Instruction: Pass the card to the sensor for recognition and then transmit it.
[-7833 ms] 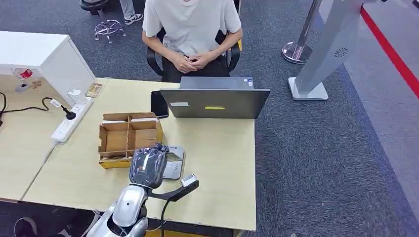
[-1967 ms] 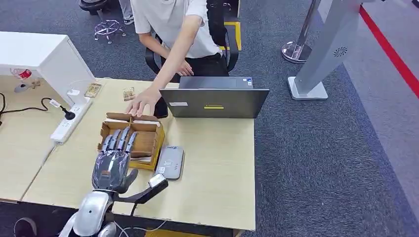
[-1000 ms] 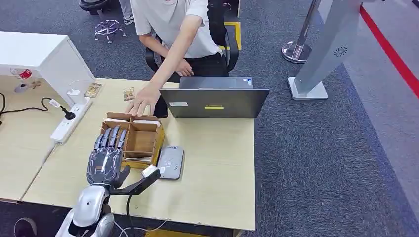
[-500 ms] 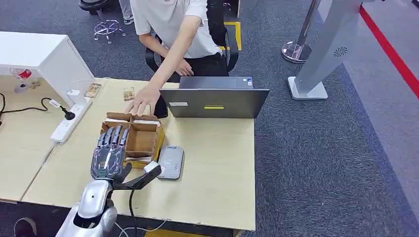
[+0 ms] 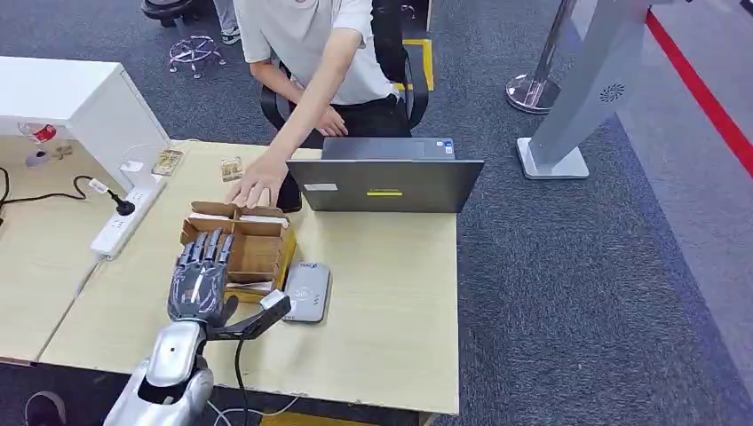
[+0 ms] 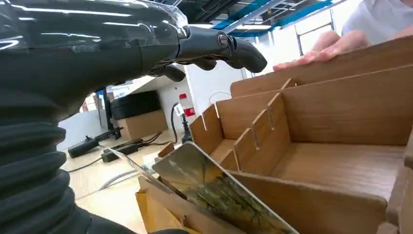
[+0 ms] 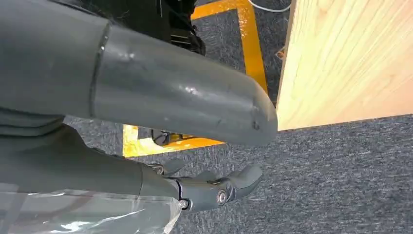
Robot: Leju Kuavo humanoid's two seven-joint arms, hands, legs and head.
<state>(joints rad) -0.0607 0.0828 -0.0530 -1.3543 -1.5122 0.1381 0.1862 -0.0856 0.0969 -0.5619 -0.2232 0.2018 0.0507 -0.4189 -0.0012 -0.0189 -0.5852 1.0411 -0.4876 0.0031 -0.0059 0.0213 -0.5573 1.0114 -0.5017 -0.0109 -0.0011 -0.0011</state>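
My left hand (image 5: pixel 201 277) hovers open, fingers stretched out, over the near left part of a brown cardboard divider box (image 5: pixel 266 251). In the left wrist view its dark fingers (image 6: pixel 221 45) reach above the box (image 6: pixel 341 165), and a picture card (image 6: pixel 214 190) leans tilted in the nearest compartment, untouched. The grey card sensor (image 5: pixel 306 291) lies flat on the table just right of the box. A person's hand (image 5: pixel 255 188) rests on the box's far edge. My right hand (image 7: pixel 214 187) hangs beside the table's edge (image 7: pixel 341 63), holding nothing.
An open laptop (image 5: pixel 386 182) stands behind the box, with the person seated past it. A power strip (image 5: pixel 122 220) and a white cabinet (image 5: pixel 71 98) are at the left. Two small cards (image 5: pixel 233 168) lie near the table's far edge. The near right part of the table (image 5: pixel 400 293) is bare.
My left hand left the sensor and moved left over the box, then edged slightly right in the last second. The person leaned in and put a hand on the box's far edge.
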